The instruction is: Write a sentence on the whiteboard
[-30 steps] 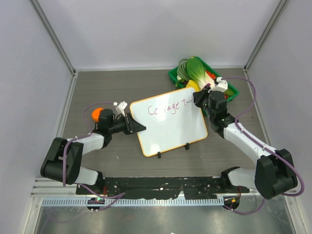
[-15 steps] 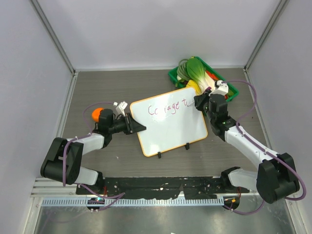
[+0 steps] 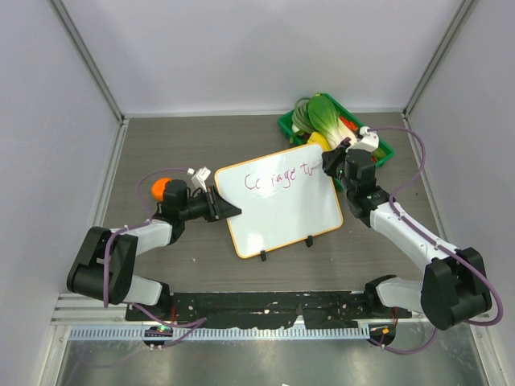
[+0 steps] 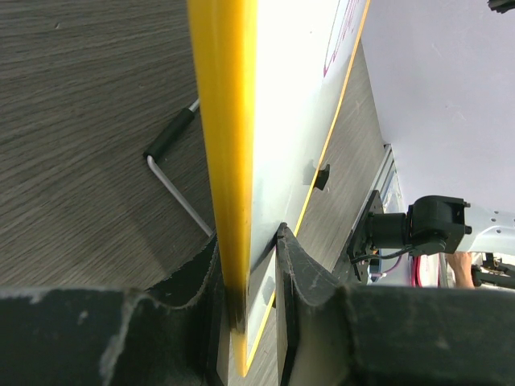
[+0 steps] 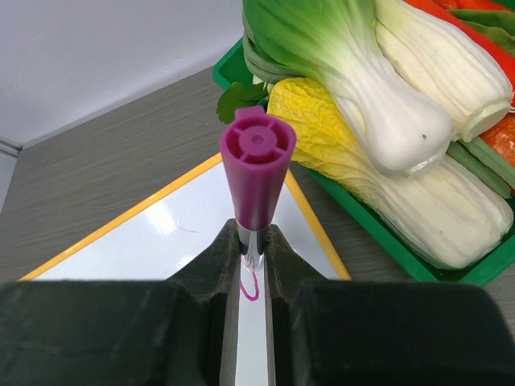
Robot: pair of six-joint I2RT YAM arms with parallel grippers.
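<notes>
The sentence (image 3: 278, 178) reads only partly from above, its end hidden under the right claw (image 3: 328, 163); fingers (image 5: 211, 269) mask the marker (image 5: 256, 165) tip. A dark wood-grain desk (image 3: 177, 145) sits between pale walls (image 3: 257, 56), a green tray (image 3: 285, 127) of vegetables at the back. The whiteboard (image 3: 278, 213) sits mid-desk: the left claw (image 3: 224, 207) pinches its left edge, the right claw, closed on the purple marker, stands at its top right corner.

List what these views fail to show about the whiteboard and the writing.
- Marker tip: right wrist view, hidden between the right gripper's fingers.
- Sentence: top view, letters too small and faint to read fully; left wrist view shows the whiteboard nearly edge-on.
- Green tray: right wrist view, cut off by the right edge.
</notes>
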